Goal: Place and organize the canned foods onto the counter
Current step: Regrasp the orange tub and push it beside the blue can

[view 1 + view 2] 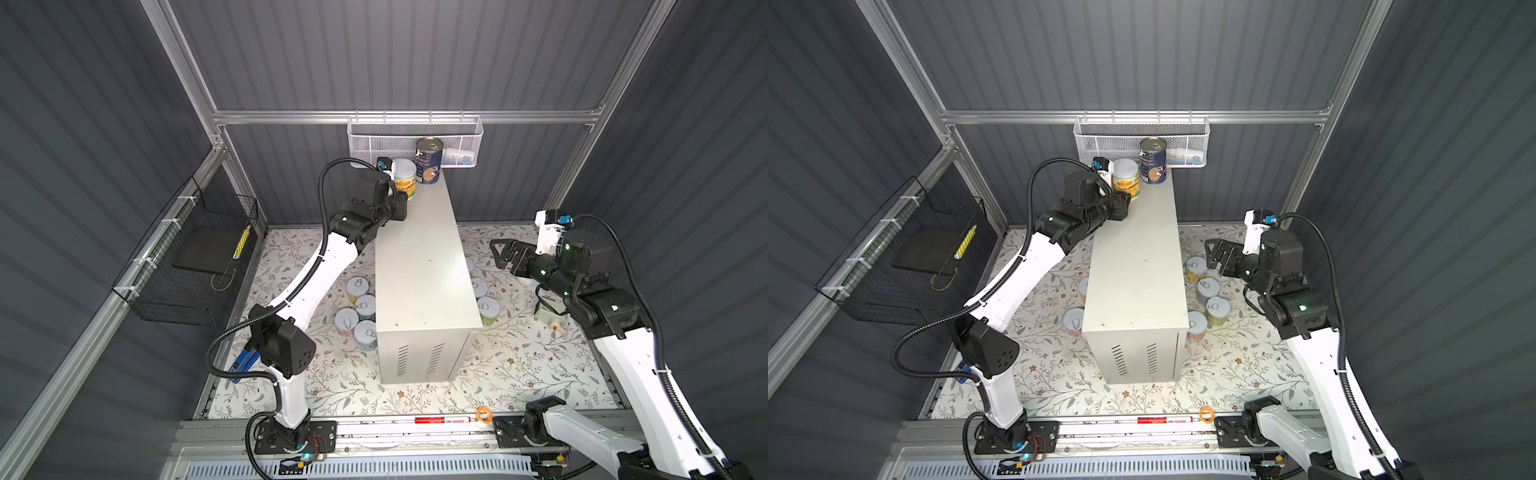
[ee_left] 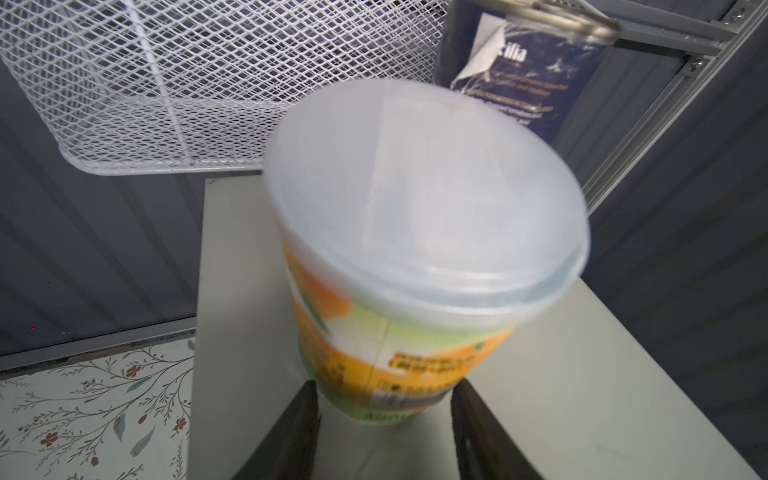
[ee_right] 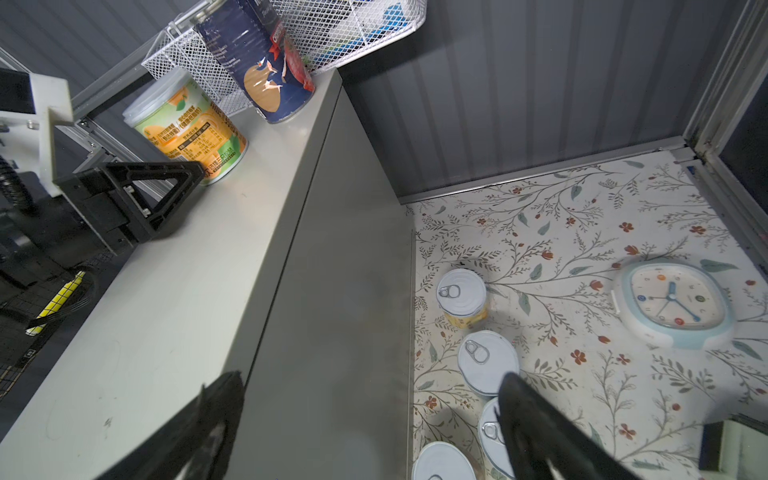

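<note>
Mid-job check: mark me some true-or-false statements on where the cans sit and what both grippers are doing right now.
1. Two cans stand on the counter. True.
2. The navy can lies on its side. False: it stands upright at the counter's far end.
3. The left gripper grips the orange-labelled can near its base. True.
4. The right gripper holds a can. False: it is open and empty, beside the counter.
5. On the floor mat, other cans stand on both sides of the counter. True.

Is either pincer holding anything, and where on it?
The left pincer grips the orange-and-green can low on its side wall, near the base. The right pincer is open and holds nothing.
</note>
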Motion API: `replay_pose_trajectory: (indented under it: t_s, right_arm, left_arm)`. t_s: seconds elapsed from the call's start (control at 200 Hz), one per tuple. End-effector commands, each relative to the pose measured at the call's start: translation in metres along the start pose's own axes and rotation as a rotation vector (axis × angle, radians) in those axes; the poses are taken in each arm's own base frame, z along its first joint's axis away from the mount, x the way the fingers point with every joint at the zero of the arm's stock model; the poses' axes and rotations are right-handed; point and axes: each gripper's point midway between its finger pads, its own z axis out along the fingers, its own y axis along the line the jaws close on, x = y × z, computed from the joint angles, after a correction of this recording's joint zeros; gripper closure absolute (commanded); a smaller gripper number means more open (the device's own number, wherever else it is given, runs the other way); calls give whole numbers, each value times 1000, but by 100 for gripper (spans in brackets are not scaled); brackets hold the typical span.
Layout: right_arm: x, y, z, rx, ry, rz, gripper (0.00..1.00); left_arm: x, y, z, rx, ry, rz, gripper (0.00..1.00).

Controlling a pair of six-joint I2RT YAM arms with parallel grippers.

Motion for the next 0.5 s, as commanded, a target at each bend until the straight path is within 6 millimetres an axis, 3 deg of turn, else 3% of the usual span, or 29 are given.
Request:
replay_pose_trajectory:
  t_s: [0.0,0.23,0.495]
  right_arm:
    - [-11,0,-3,4,-40,-10,4]
    - [-10,-1,1,0,-36,-4,4]
    - [-9,-2,9,-3,-18,-2,4]
  left_arm:
    - [-21,10,2,-33,-61,-29,45]
    - [-26,17,17,-55,-77,-50,40]
    - [-30,40,33,-110,-107,-71,39]
